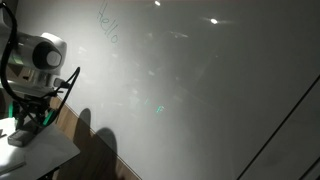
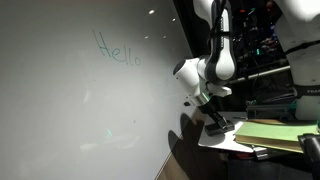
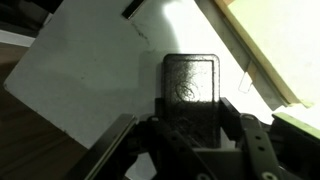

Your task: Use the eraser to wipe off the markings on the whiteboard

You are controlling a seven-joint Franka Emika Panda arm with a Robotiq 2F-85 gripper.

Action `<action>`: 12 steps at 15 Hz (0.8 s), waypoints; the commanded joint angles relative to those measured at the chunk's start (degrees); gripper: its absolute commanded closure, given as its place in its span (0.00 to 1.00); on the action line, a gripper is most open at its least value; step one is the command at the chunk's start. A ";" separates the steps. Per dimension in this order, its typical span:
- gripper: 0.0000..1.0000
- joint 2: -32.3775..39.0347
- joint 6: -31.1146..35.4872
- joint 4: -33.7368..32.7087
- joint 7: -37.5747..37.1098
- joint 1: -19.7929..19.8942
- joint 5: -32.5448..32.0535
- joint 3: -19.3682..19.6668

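The whiteboard (image 1: 200,90) (image 2: 70,110) fills most of both exterior views. The markings (image 1: 107,30) (image 2: 118,50), a handwritten "hello", sit near its top. The eraser (image 3: 190,75) is a dark oblong block lying on a small white table (image 3: 90,70) (image 2: 228,140) (image 1: 45,152) beside the board. My gripper (image 3: 190,112) (image 2: 214,120) (image 1: 26,122) is down at the table, well below and to the side of the markings. Its fingers are closing on both long sides of the eraser, whose near end is hidden between them.
A yellow-green pad (image 2: 272,133) (image 3: 275,45) lies on the table just beyond the eraser. A brown surface (image 3: 35,135) shows past the table's edge. Dark equipment and cables (image 2: 275,50) stand behind the arm.
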State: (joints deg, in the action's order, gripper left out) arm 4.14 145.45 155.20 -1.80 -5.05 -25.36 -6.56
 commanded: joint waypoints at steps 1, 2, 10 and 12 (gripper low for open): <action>0.71 -0.10 0.11 -0.47 1.02 -0.78 1.01 0.31; 0.71 -1.36 -0.58 -0.03 1.38 -1.08 2.21 -0.15; 0.71 -22.32 -3.86 -0.84 4.25 -5.83 18.92 -3.70; 0.71 -25.54 -4.75 -4.95 2.99 -4.92 17.66 -3.29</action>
State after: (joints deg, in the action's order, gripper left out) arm -15.19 143.69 154.23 1.94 -10.48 -8.32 -10.33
